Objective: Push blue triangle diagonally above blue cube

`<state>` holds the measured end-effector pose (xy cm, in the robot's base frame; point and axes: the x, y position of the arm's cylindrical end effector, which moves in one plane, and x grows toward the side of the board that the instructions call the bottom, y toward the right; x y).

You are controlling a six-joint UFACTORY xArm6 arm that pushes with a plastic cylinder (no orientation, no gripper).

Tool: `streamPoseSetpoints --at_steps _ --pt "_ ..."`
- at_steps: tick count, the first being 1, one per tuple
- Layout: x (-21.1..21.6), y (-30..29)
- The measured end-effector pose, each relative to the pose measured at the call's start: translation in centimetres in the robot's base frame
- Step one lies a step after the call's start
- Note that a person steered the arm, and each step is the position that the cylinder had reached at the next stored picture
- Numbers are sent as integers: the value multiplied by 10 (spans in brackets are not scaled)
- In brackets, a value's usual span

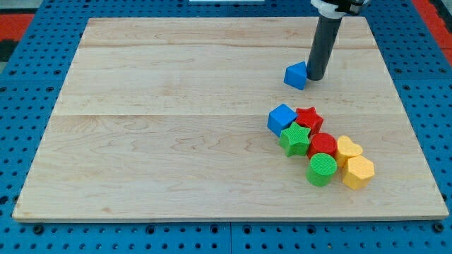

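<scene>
Bright, even overhead light; soft short shadows beneath blocks; sharp focus; no glare.

My tip [316, 77] stands on the surface [176, 106] in the view's upper right, touching the right side of the blue triangle [296, 75]; well below them lies a cluster; the blue cube [282, 118] sits at its upper left, against the red star [308, 118] on its right; the green star [295, 139] lies just below those two; the red cylinder [323, 145] is right of it, the green cylinder [322, 169] beneath; the yellow heart [348, 149] and, below it, a yellow block [358, 171] close the cluster's right.
</scene>
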<state>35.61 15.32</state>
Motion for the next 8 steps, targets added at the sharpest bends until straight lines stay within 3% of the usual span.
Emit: streamPoseSetpoints --at_steps 1,3,6,8 --pt "-17 4" --pt "6 -53" --pt "2 -53" --pt "3 -102"
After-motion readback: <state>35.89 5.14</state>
